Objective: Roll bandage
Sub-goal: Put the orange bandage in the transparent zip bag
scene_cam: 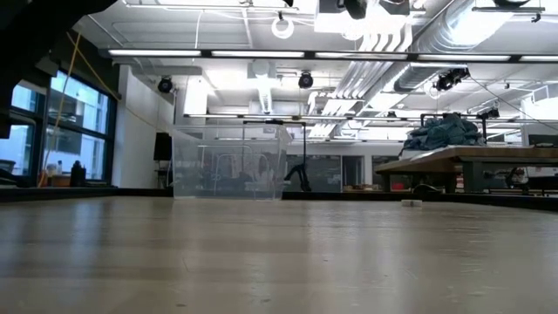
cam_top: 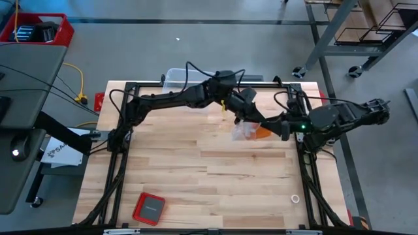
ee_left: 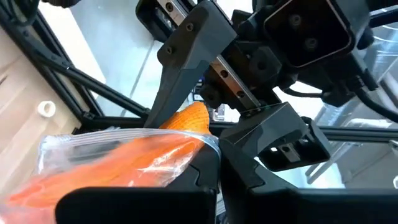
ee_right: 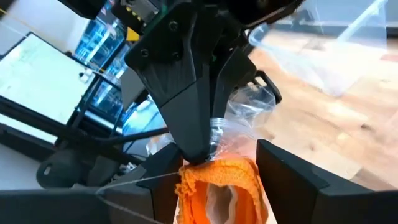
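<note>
The orange bandage [ee_left: 124,165] lies inside a crinkled clear plastic bag [ee_left: 68,149]. The bag is held up over the table's far right part [cam_top: 247,130]. One orange end [ee_right: 219,177] pokes out of the bag's mouth. My left gripper [ee_left: 214,165] reaches level from the table's left and is shut on the bag. My right gripper [ee_right: 217,186] comes from the right, open, with one finger on either side of that orange end. Neither gripper nor the bag shows in the low view. My left gripper pinches the clear bag's plastic [ee_right: 216,134] between its two fingers, near the mouth, just beside the orange end. Its fingers come level from the table's left. The bag is clear of the table. I cannot tell whether my right gripper's fingers [ee_right: 283,171] touch the bandage's end.
A clear plastic bin [cam_top: 177,78] stands at the table's far edge [scene_cam: 228,163]. A small red square case [cam_top: 149,207] lies near the front left and a small white ring [cam_top: 295,198] near the front right. The black frame rails [cam_top: 307,176] border the table.
</note>
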`<control>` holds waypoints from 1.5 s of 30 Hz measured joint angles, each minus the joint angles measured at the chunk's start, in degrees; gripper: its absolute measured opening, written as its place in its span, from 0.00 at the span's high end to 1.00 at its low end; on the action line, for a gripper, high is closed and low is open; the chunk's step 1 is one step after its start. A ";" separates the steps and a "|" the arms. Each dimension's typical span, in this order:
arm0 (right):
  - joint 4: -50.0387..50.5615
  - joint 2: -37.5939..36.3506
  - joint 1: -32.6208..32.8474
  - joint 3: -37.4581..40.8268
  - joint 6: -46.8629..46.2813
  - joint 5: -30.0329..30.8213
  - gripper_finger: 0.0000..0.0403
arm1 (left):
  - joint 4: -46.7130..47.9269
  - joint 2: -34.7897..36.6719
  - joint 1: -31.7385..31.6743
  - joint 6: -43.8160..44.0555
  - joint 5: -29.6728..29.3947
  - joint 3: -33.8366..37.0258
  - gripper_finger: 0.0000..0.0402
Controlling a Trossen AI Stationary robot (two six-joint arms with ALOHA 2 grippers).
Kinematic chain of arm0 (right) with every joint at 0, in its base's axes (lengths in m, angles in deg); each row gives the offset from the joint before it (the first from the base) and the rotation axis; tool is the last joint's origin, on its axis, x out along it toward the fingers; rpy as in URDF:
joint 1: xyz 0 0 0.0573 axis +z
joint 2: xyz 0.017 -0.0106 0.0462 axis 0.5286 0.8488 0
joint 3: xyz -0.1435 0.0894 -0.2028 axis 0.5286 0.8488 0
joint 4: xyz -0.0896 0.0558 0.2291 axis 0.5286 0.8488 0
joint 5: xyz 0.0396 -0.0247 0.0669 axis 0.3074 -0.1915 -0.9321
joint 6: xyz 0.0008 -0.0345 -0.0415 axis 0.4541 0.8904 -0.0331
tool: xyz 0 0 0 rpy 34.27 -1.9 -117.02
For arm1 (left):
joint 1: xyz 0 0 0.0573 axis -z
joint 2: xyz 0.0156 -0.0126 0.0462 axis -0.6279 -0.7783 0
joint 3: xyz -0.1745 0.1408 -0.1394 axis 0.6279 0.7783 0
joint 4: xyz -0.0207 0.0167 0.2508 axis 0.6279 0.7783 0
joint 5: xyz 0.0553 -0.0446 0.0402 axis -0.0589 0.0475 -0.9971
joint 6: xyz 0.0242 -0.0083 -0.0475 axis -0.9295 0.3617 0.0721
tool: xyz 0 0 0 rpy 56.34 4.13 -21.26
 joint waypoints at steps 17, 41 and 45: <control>1.95 -4.16 -0.09 -2.12 3.69 9.33 0.52 | -2.23 0.00 -2.16 1.30 0.19 0.04 1.00; -12.19 -5.43 -0.02 -2.01 18.90 20.50 0.52 | -13.34 0.02 -3.47 5.02 -5.27 0.00 1.00; -12.32 -7.95 -0.02 -1.97 22.01 23.30 0.52 | -16.87 0.02 -4.10 5.89 -5.12 0.00 1.00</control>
